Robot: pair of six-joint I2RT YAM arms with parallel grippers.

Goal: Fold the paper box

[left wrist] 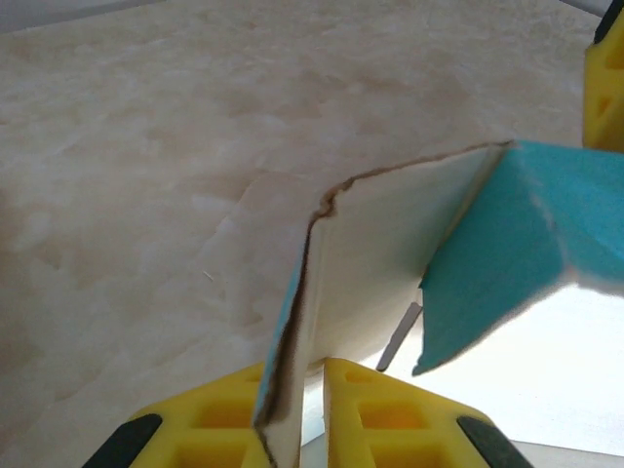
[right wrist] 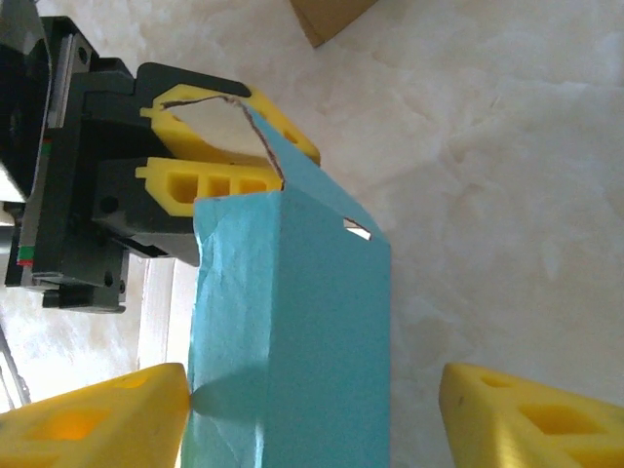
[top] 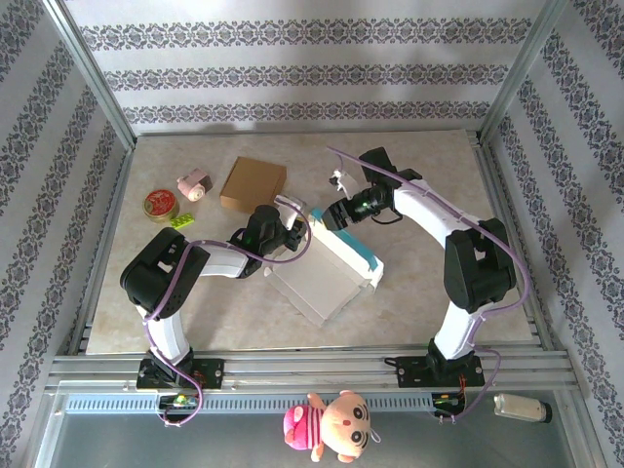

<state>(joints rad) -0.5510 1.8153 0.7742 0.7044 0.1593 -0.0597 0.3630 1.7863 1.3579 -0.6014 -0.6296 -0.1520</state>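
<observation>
Left claw [left wrist: 297, 390] pinches the paper box [top: 322, 275] flap — right claw [right wrist: 314, 390] spread, box cut off below.

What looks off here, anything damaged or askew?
The flap of the paper box, pinched in the left gripper, has a ragged, wavy, brownish edge in the left wrist view; it may be torn or crumpled. Nothing is spilled.

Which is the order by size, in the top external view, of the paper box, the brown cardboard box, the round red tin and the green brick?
1. paper box
2. brown cardboard box
3. round red tin
4. green brick
</observation>
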